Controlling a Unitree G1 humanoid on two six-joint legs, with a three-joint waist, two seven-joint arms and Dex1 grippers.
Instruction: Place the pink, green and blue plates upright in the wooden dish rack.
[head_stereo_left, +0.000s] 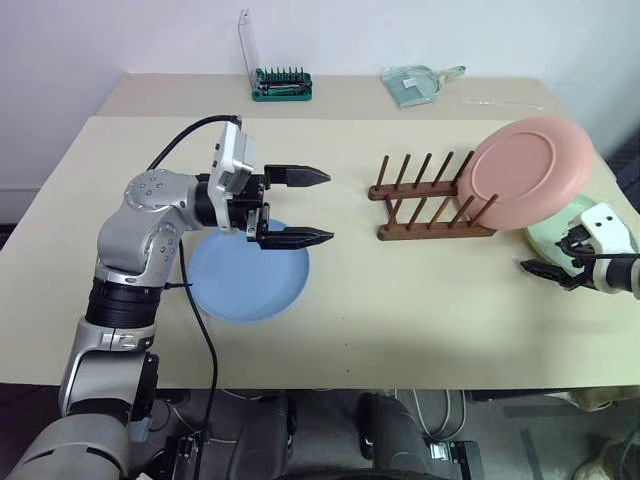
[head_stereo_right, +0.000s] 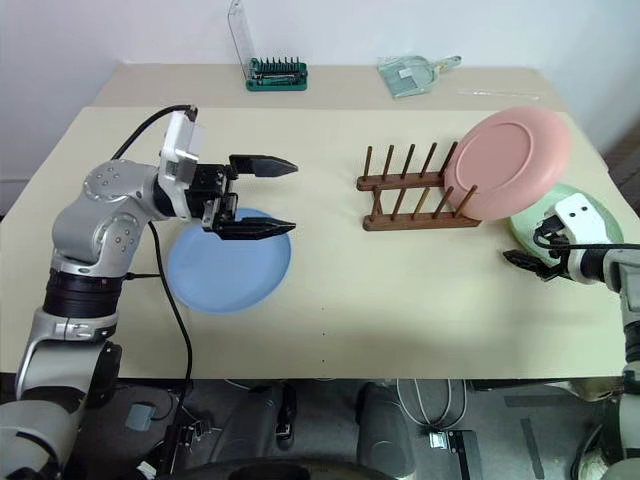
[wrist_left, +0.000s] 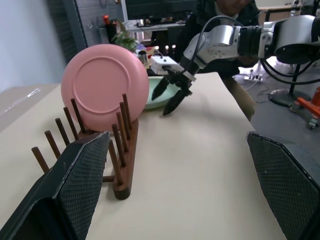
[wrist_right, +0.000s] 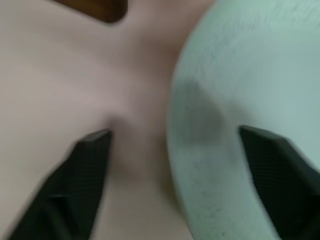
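The right gripper (head_stereo_right: 528, 262), fingers apart and holding nothing, straddles the green plate's (wrist_right: 250, 100) near-left rim, while the left gripper (head_stereo_left: 300, 207), also spread empty, hovers far off over the blue plate (head_stereo_left: 240, 285).

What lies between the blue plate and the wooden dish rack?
Bare tabletop. In the left eye view nothing lies between the blue plate and the wooden dish rack; the open left gripper hovers above that stretch.

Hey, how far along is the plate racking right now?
Done: the pink plate stands upright at the rack's right end. In hand: the right gripper is open, straddling the rim of the green plate, which lies flat on the table; no grip yet. Left: the blue plate lies flat under the open left gripper.
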